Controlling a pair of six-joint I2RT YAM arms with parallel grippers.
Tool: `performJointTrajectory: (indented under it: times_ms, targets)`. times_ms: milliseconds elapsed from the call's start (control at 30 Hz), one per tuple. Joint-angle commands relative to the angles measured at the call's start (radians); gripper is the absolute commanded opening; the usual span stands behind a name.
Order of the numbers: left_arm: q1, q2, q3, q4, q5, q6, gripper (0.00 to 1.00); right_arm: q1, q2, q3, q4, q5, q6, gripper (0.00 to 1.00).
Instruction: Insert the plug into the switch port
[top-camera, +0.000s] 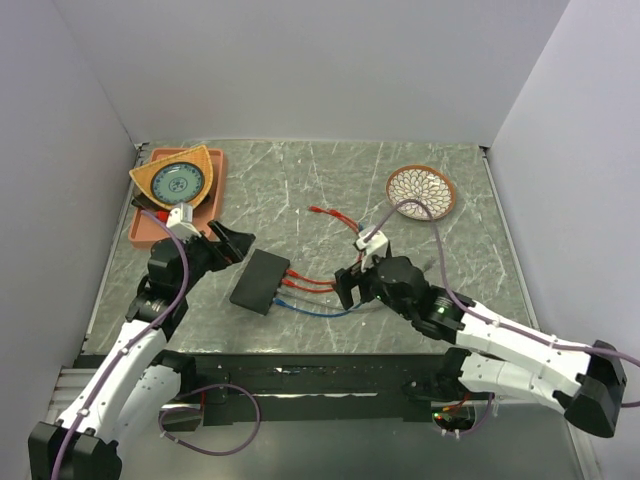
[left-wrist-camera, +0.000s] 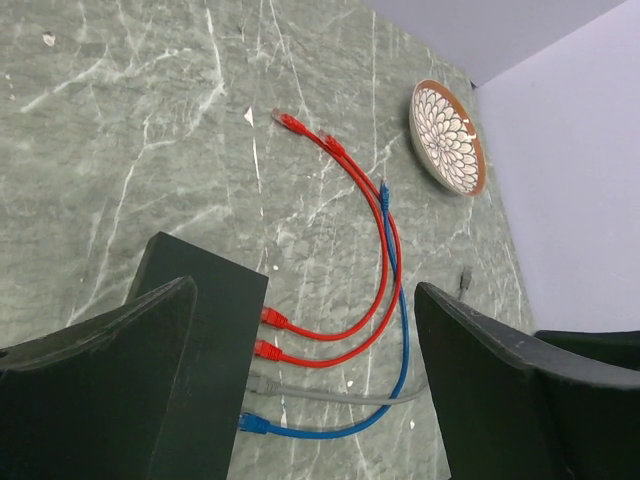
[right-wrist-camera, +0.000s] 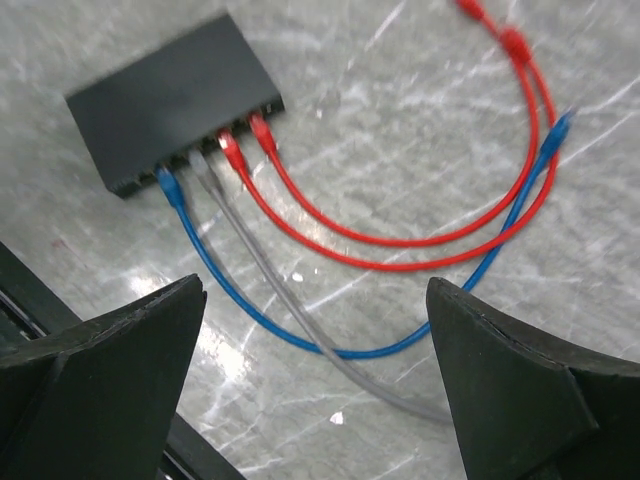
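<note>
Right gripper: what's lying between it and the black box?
Cables only: two red cables, a blue cable and a grey cable run from the black box toward the open right gripper. Clearest in the right wrist view.

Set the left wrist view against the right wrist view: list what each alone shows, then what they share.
Only the left wrist view shows the round brown-rimmed bowl with a white petal pattern. Only the right wrist view shows the dark strip along the table's edge. Both show the flat black rectangular switch box with two red cables, a blue cable and a grey cable plugged in, on the green marble tabletop.
</note>
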Motion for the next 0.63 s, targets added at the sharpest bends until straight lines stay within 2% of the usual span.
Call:
performJointTrajectory:
  times_ms: [0,67,233,333,467,600]
  targets:
    - [-0.003,-0.019,0.018,0.011,-0.026,0.024,0.96,0.001,-0.09,0.056,0.037,0.045,-0.039,0.99]
    - [-0.001,-0.029,0.037,-0.009,-0.047,0.042,0.96,0.001,-0.138,0.046,0.089,0.04,-0.054,0.99]
    - [-0.003,-0.076,0.061,-0.078,-0.141,0.074,0.96,0.001,-0.216,-0.033,0.25,-0.035,-0.215,0.99]
    - [-0.003,-0.107,0.058,-0.082,-0.172,0.105,0.96,0.001,-0.241,-0.058,0.327,0.041,-0.189,0.99]
    - [-0.001,-0.151,0.026,-0.033,-0.222,0.137,0.96,0.004,-0.258,-0.075,0.37,0.054,-0.243,0.99]
    - [-0.003,-0.209,-0.036,0.052,-0.299,0.128,0.96,0.0,-0.255,-0.131,0.416,0.216,-0.284,0.99]
